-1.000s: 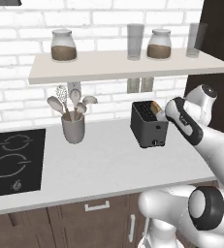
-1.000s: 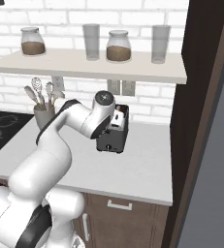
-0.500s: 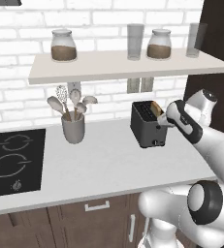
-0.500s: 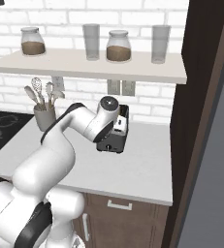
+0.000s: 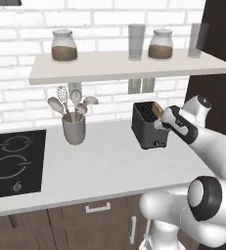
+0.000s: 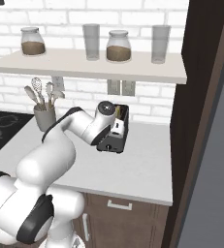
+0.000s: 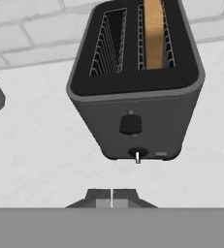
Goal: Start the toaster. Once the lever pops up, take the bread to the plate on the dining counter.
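Hand view, nearest the lens: the gripper [image 7: 112, 198] with its two dark fingertips [image 7: 100, 199] pressed together, closed on nothing, just short of the narrow front face of the toaster [image 7: 135, 82]. That face carries a dark lever knob [image 7: 131, 124] at mid-height and, below it, a small dial with a pale pointer [image 7: 137, 155] near the base. The toaster stands upright on the white worktop [image 7: 40, 160], and its top shows two slots: the left slot is lined by bare wire guides, and the right slot holds the bread [image 7: 153, 31], a golden-brown slice standing on edge and rising above the slot. Left base view: the arm [image 5: 202, 141] reaches in from the right, its dark wrist level with the toaster [image 5: 146, 126] and just beside its right end; the bread [image 5: 157, 109] shows above the top edge. To the left of the toaster, well apart on the same worktop, a grey cup [image 5: 74, 131] holds a whisk and spoons, and farther left lies the black hob [image 5: 14, 163]. Right base view: the arm [image 6: 79, 128] bends in from the lower left, and the hand covers the toaster's [image 6: 116, 138] left side. Beyond, against the white brick wall, a shelf [image 5: 129, 66] bears two lidded jars [image 5: 64, 45] of brown contents and two empty glasses [image 5: 137, 42].
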### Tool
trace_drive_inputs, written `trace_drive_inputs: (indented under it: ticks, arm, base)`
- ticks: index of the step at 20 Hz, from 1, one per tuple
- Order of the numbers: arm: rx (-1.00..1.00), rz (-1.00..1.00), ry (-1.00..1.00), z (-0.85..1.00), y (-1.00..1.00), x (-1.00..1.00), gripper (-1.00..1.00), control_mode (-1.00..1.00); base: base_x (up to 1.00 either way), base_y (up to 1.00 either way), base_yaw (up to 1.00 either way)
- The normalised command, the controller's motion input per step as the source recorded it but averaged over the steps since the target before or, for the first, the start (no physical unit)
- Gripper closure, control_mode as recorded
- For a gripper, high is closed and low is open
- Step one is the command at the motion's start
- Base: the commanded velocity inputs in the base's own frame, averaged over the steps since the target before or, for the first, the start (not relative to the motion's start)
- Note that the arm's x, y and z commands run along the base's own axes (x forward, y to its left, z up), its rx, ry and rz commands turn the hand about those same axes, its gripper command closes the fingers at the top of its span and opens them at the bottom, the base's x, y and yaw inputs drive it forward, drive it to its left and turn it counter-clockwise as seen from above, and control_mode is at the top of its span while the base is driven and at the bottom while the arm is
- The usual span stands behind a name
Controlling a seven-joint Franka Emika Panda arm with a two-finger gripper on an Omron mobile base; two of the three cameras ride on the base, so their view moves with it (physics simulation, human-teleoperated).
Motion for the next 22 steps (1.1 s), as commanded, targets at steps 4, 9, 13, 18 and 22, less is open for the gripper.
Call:
trace_drive_inputs:
  ticks: [4,9,13,18,22]
  arm:
    - [0.0,0.0,0.0,0.0,0.0,0.23,1.0,-1.0]
    - [0.0,0.0,0.0,0.0,0.0,0.23,1.0,-1.0]
    - [0.0,0.0,0.0,0.0,0.0,0.22,1.0,-1.0]
    - [0.0,0.0,0.0,0.0,0.0,0.12,1.0,-1.0]
    - [0.0,0.0,0.0,-0.03,0.0,0.06,1.0,-1.0]
  base:
    - [0.0,0.0,0.0]
    - [0.0,0.0,0.0]
    - [0.0,0.0,0.0]
    - [0.0,0.0,0.0]
    - [0.0,0.0,0.0]
